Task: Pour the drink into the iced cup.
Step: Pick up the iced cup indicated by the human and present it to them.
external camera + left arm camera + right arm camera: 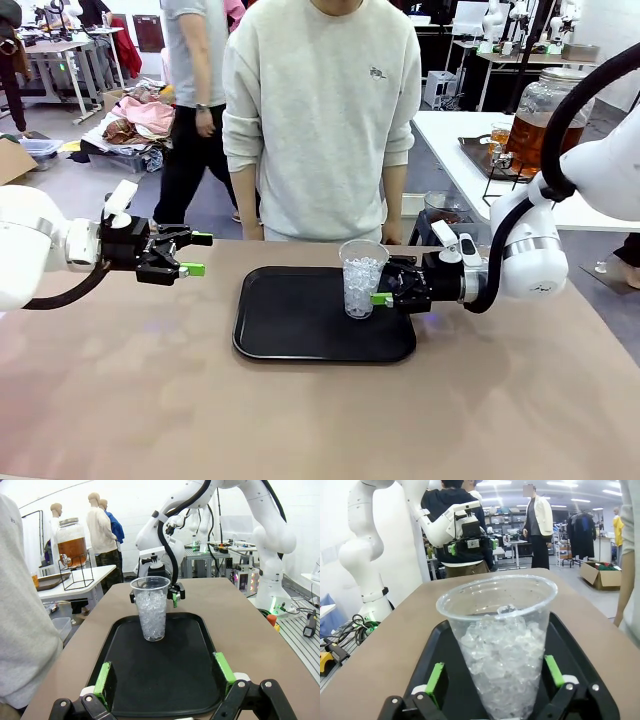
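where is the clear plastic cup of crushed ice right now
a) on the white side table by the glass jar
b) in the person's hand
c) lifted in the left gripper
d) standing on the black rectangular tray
d: the clear plastic cup of crushed ice stands upright on the black rectangular tray, with the right gripper open, one finger on either side of it.

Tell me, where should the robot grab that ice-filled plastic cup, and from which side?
Probably the mid wall of the cup, level from the robot's right side, where the open right gripper flanks it. It stands upright on the tray, round, narrowing downward, its rim open; the ice-packed part should resist squeezing better than the empty top.
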### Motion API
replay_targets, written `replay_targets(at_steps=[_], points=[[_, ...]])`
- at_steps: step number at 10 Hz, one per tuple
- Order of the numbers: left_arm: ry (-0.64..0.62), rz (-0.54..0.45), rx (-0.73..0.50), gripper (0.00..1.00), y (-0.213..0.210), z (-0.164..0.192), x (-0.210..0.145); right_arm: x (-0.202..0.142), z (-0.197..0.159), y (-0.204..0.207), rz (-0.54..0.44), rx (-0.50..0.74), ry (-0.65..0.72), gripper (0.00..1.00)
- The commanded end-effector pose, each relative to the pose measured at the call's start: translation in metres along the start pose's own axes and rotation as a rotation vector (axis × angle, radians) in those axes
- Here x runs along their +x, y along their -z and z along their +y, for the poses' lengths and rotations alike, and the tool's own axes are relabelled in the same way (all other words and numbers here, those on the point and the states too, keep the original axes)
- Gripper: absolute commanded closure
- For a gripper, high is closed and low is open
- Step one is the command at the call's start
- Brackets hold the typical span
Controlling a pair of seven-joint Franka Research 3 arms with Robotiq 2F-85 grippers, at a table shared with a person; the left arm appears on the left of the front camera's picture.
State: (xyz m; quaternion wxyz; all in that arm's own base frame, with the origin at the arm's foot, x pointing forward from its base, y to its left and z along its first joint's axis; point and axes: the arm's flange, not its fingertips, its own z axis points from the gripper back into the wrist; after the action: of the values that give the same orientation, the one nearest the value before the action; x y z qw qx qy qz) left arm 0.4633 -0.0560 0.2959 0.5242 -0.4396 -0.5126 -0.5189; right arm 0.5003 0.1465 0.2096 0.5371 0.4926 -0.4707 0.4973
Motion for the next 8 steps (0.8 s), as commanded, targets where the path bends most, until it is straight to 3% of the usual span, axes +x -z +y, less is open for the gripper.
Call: replay_targets(at_steps=[1,8], points=[[-0.007,0.002,0.009,0.0,0.002,0.001,0.002,-0.001,-0.004,0.015,-0.004,-0.035,-0.005,0.0],[-0.007,0.002,0.009,0.0,0.002,0.001,0.002,-0.004,-0.01,0.038,-0.034,-0.072,0.05,0.0]])
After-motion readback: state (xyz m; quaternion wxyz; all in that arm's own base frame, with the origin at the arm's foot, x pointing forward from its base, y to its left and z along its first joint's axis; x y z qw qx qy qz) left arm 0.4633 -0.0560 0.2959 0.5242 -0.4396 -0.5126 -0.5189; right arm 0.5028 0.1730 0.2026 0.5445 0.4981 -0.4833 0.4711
